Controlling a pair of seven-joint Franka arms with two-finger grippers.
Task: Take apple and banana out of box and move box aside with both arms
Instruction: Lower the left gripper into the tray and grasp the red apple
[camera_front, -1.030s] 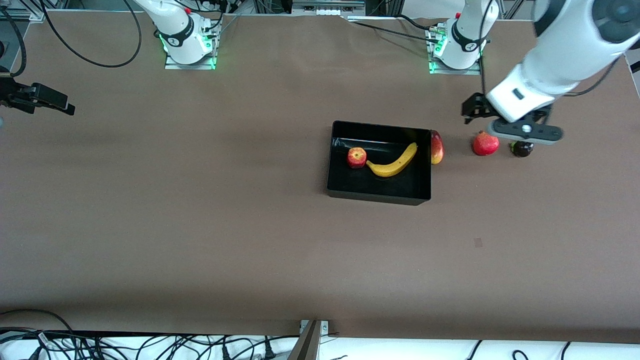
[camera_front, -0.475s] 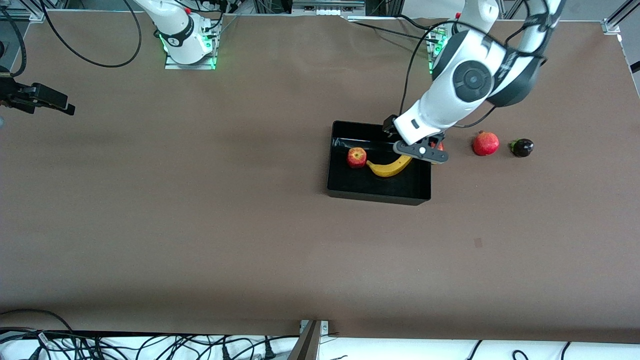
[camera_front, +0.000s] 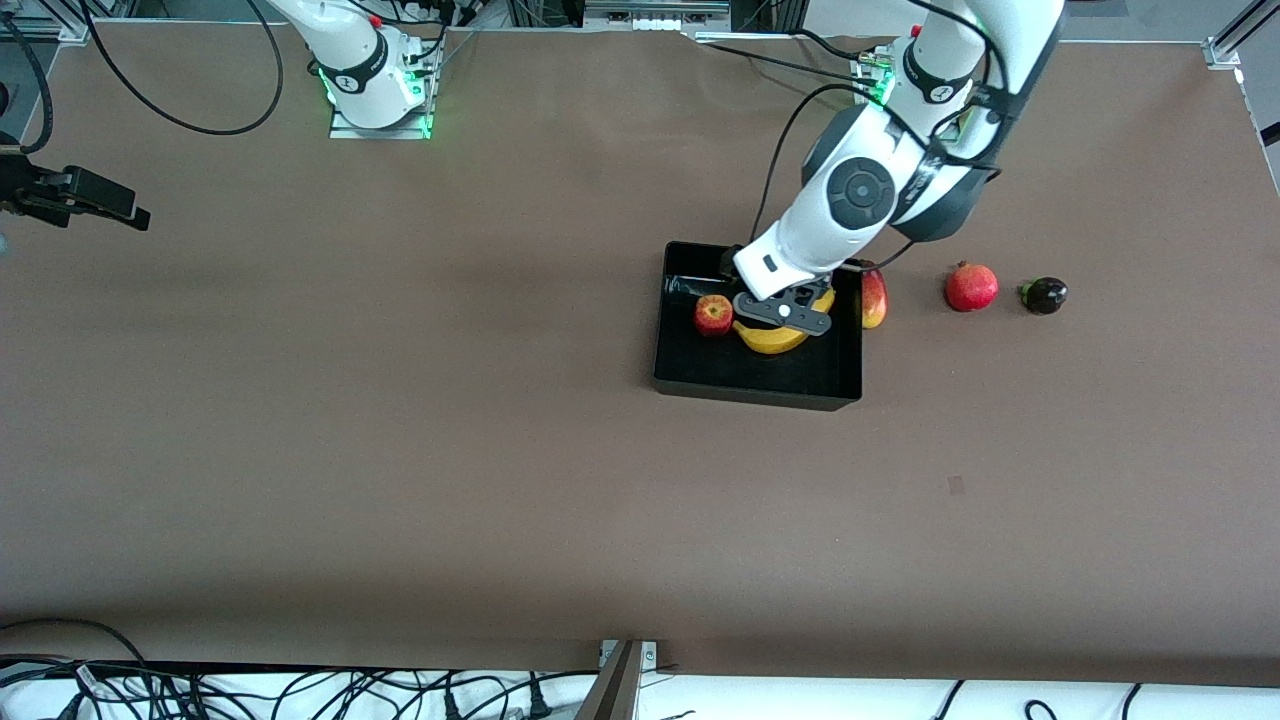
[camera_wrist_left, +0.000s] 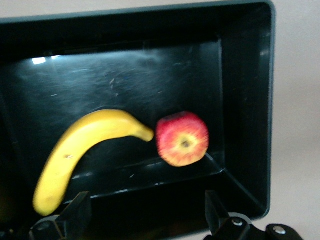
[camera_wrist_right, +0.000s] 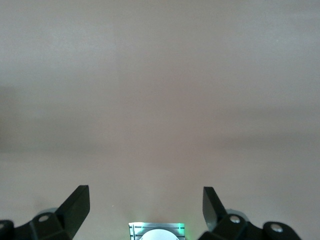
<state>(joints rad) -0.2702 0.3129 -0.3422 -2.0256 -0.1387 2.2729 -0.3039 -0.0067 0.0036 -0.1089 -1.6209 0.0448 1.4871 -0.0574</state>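
Front view, surface: brown table (camera_front: 400, 450) spread under both arms; cables are seen along its lower edge.
Front view, box (camera_front: 680, 375): set toward the left arm's end of the table, open top upward.
Front view, contents: apple (camera_front: 714, 314) and banana (camera_front: 770, 340) are both lying in the box, the apple toward the right arm's end.
Front view, bystanders: an elongated red-yellow fruit (camera_front: 874, 298) is touching the box's outer wall; a pomegranate (camera_front: 971, 287) and a dark fruit (camera_front: 1045, 295) are lined up toward the left arm's end.
Front view, change: a second ago the left gripper (camera_front: 785, 315) was over the dark fruit; it has been swung in over the banana.
Front view, right gripper (camera_front: 75, 195): parked at the table's edge, waiting.
Left wrist view: banana (camera_wrist_left: 75, 150) and apple (camera_wrist_left: 182, 138) are framed between the spread, empty fingers (camera_wrist_left: 75, 212).
Right wrist view: bare table (camera_wrist_right: 160, 100) is seen between wide, empty fingers (camera_wrist_right: 77, 202).
Meaning: nothing has been removed yet; the apple appears to be the first pick.
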